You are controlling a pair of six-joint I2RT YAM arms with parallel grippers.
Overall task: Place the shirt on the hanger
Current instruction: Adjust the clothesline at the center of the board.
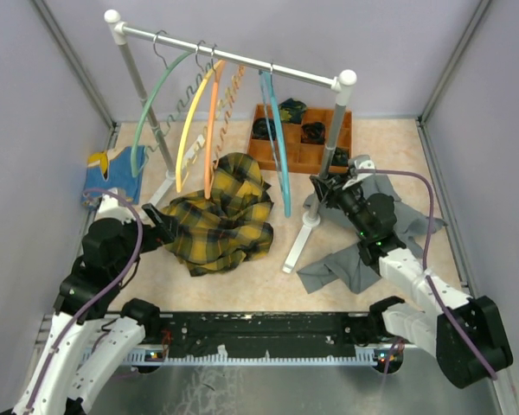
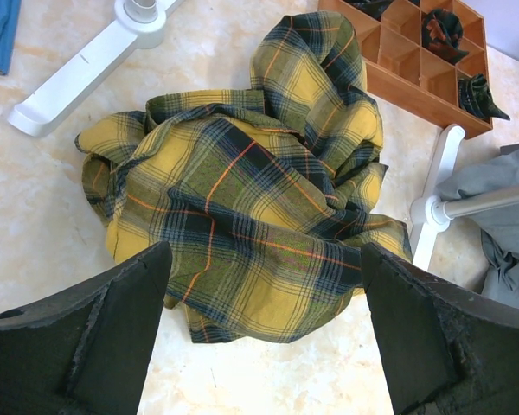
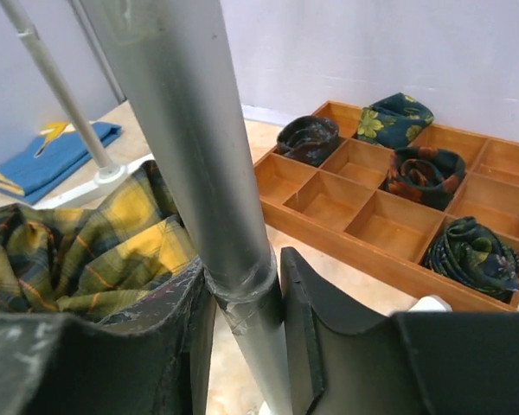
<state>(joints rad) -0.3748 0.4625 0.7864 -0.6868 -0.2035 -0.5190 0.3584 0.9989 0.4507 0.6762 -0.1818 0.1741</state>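
The yellow and black plaid shirt [image 1: 221,216] [image 2: 242,190] [image 3: 69,251] lies crumpled on the table under the clothes rack. The light blue hanger [image 1: 277,143] hangs from the rack's bar, right of the other hangers. My left gripper [image 1: 169,229] [image 2: 264,259] is open at the shirt's near left edge, and its jaws frame the cloth's hem without touching it. My right gripper [image 1: 327,186] [image 3: 242,285] is shut on the rack's right post [image 1: 330,160] [image 3: 190,130], one finger pressed to each side of it.
Green [image 1: 147,104], yellow [image 1: 189,125] and orange [image 1: 212,121] hangers hang left of the blue one. A wooden compartment tray [image 1: 261,160] [image 3: 372,259] holds rolled cloths behind the post. A grey garment [image 1: 372,251] lies at right, a blue cloth [image 1: 104,173] at far left.
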